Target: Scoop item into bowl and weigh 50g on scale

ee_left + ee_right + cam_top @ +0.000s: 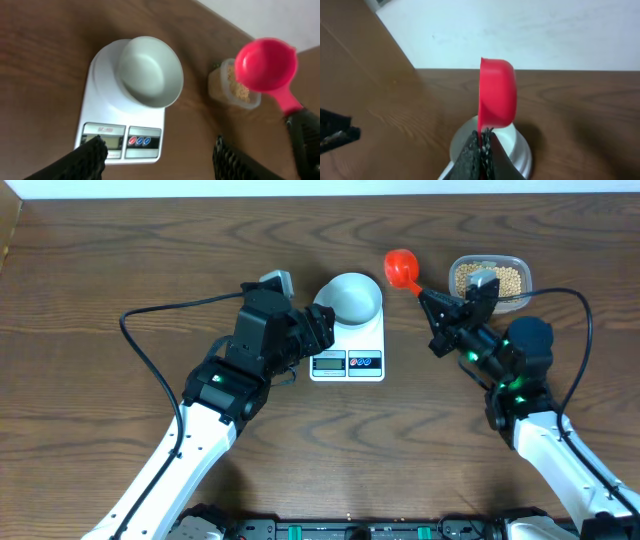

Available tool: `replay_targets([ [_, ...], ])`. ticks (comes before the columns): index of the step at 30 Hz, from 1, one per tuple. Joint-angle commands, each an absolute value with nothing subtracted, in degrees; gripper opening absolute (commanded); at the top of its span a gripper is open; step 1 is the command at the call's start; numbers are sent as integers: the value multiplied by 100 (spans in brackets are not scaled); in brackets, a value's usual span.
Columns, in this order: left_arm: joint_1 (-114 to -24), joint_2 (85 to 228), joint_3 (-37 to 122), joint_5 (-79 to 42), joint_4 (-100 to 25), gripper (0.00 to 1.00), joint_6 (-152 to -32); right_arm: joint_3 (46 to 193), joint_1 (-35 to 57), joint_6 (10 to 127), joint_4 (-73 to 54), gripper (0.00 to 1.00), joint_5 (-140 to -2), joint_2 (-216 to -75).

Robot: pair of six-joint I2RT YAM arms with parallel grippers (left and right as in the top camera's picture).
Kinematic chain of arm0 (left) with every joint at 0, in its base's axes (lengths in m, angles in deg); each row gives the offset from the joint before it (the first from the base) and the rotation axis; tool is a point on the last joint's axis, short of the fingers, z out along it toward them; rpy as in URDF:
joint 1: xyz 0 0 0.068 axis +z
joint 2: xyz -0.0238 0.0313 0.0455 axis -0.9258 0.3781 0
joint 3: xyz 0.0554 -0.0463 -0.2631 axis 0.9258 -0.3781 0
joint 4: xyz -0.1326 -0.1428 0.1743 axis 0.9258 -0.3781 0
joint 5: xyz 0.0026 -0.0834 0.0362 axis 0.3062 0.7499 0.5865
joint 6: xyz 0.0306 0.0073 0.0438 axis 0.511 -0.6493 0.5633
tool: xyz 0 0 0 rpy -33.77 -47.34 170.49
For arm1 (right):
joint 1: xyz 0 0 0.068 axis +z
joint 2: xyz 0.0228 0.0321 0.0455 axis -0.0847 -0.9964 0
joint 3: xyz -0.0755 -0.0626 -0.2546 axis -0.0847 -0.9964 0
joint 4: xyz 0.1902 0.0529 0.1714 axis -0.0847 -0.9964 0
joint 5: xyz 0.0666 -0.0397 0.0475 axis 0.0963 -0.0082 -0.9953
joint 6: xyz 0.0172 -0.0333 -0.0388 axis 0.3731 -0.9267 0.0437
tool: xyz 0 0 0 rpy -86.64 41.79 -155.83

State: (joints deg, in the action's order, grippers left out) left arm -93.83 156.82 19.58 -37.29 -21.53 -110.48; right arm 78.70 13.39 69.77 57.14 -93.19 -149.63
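Open room: bare table is seen left of the left gripper and on the far side of both arms. A strip of wood lies between the scale and the right gripper.
Edges: the table's far edge is met by a white wall beyond both sets of fingertips. The scale's display edge lies just on the near side of the left fingers.
Count: one scale, one bowl, one red scoop and one clear tub. The beans are too many to be counted.
Left fingers: spread wide, nothing held or touched.
Right fingers: pressed together on the scoop's handle. The cup is held out past the tips, above the table.
Bowl: set on the scale's platform, ahead of the left fingers and seen empty.
Beans: kept in the tub, just beside the right fingers, on the side away from the scale.
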Motion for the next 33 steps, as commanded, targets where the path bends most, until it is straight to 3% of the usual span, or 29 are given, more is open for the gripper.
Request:
replay_targets([
  [1, -9385, 15822, 2113, -3996, -2422, 70, -10748, 8261, 1191, 6431, 5362, 1, -9299, -14824],
  [8, -9385, 16091, 2111, -4171, -2717, 71, -10750, 8617, 1044, 6306, 5091, 1, -9253, -14824],
  [11, -9385, 16183, 2111, -4173, -2719, 81, -10744, 8707, 1014, 6309, 5091, 1, -9192, -14824],
  [17, -9391, 16545, 2111, -4169, -2715, 79, -10036, 8877, 1014, 6309, 5091, 1, -8748, -14826],
  [23, -9402, 16775, 2111, -4169, -2712, 46, -9994, 9092, 1014, 6306, 5093, 1, -8394, -14848],
  [27, -9411, 16847, 2111, -4171, -2688, 12, -9931, 9186, 1014, 6306, 5126, 1, -8396, -14935],
  [28, -9433, 16860, 2111, -4169, -2671, 8, -9883, 9186, 1014, 6306, 5137, 1, -8394, -14959],
  [33, -9722, 16873, 2111, -4166, -2614, 7, -9319, 9188, 1014, 6306, 5141, 1, -8302, -15031],
])
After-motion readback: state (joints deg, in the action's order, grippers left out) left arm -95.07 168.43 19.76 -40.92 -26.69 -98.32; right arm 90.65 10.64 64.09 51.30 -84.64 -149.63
